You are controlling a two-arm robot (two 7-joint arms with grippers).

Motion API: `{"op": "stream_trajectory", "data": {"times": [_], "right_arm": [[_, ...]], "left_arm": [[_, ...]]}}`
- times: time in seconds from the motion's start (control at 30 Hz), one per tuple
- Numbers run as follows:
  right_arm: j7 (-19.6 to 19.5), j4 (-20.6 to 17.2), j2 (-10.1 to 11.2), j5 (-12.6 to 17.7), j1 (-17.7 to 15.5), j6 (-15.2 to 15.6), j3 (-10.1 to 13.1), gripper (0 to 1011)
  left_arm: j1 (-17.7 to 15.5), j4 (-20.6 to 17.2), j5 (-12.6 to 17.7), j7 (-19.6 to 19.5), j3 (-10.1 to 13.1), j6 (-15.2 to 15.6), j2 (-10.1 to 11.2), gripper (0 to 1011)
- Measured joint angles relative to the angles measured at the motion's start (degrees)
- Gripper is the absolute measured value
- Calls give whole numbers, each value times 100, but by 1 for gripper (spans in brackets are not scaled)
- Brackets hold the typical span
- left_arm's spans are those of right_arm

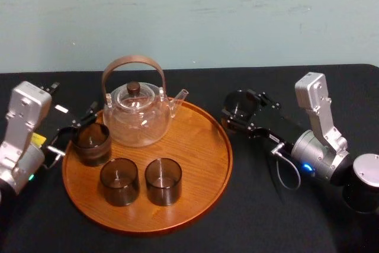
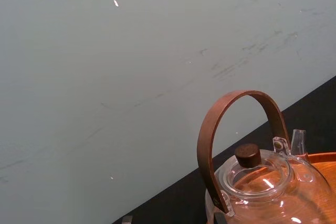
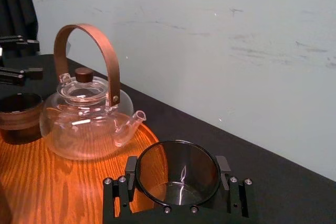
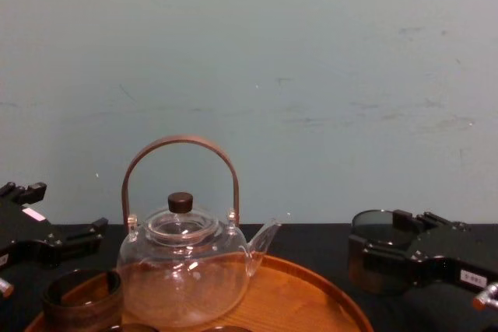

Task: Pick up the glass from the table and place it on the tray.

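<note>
Right gripper (image 1: 240,112), centre right of the head view, pinches the glass (image 1: 238,101) between its fingers, with the arm slanting in from the lower right. The glass is upright and empty, just beside the right rim of the tray (image 1: 204,185). Left gripper (image 1: 77,127), centre left, fingers spread by the left cup (image 1: 92,143). On the tray, two empty front cups (image 1: 119,181) stand before the teapot (image 1: 137,117).

A: Left arm?
B: Bent low at the left, left gripper (image 1: 83,120) pointing inward, fingers apart.
A: Right?
B: Right gripper (image 1: 243,112) stretched forward and inward, clamped round a glass (image 3: 178,174).
</note>
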Motion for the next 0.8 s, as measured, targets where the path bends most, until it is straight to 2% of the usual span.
{"op": "stream_trajectory", "data": {"times": [0.8], "right_arm": [[116,-207,19,49,-30,-4,-250,905]], "left_arm": [[0,0,0,0,0,0,0,1001]]}}
